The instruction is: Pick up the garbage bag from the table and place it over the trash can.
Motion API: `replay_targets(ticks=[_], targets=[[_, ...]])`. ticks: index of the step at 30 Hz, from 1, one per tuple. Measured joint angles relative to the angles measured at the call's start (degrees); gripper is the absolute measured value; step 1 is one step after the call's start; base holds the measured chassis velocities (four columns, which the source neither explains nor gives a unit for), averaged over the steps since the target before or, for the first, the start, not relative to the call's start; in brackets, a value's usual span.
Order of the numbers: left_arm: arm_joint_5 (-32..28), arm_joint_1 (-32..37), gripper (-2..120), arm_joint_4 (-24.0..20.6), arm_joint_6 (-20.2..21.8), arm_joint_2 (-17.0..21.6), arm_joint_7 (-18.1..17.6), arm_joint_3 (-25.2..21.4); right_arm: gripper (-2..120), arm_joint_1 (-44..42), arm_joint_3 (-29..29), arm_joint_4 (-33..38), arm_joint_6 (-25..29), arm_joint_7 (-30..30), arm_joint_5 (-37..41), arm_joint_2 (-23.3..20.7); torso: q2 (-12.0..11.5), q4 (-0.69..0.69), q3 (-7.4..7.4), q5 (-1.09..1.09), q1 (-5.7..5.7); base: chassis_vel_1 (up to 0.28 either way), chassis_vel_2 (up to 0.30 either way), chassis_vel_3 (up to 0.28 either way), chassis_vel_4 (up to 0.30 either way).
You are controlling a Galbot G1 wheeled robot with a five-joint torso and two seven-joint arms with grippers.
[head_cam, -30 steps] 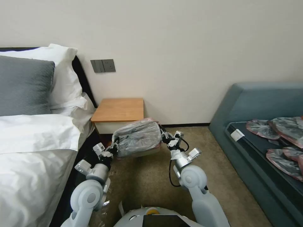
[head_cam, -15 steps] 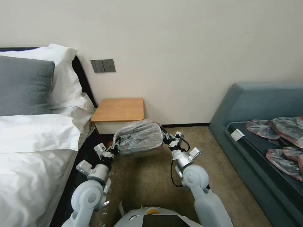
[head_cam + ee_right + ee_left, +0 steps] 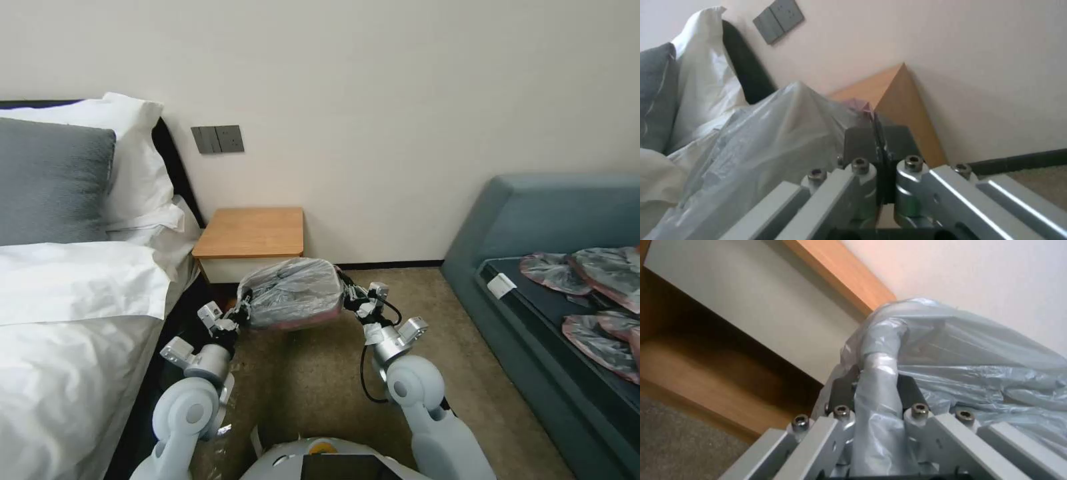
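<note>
The garbage bag (image 3: 293,293), crinkly grey with a pinkish rim along its lower edge, is stretched wide between my two grippers low over the carpet, just in front of the table (image 3: 252,232). My left gripper (image 3: 241,312) is shut on the bag's left edge, and a gathered strip of the bag (image 3: 973,350) runs between the left gripper's (image 3: 876,380) fingers. On the bag's right edge my right gripper (image 3: 347,293) is shut. Up close, the right gripper (image 3: 876,133) pinches a thin fold of the bag (image 3: 773,133). The trash can is hidden under the bag.
A bed with white sheets (image 3: 73,313) lies close on the left. A blue-grey sofa (image 3: 533,220) on the right holds several flattened grey-pink bags (image 3: 593,287). Open carpet (image 3: 313,380) lies between my arms. The wall stands right behind the table.
Both grippers have sunk a little with the bag stretched between them. The bag now sits lower, and its pink rim shows along the bottom edge.
</note>
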Motion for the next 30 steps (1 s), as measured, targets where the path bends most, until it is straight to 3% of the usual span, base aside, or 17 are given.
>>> replay_targets(ticks=[16, 30], targets=[[-2.0, 0.6, 6, -1.2, 0.0, 0.7, 2.4, -0.6, 0, 2.1, 0.1, -4.2, 0.1, 0.5, -0.1, 0.2, 0.0, 0.00, 0.00, 0.00, 0.00, 0.000, 0.000, 0.000, 0.000], [-7.3, -1.1, 7, -0.9, -0.2, 0.7, 2.1, -1.3, 9, 2.1, 0.4, -7.8, 3.6, -3.3, -7.5, 0.4, 0.0, 0.00, 0.00, 0.00, 0.00, 0.000, 0.000, 0.000, 0.000]])
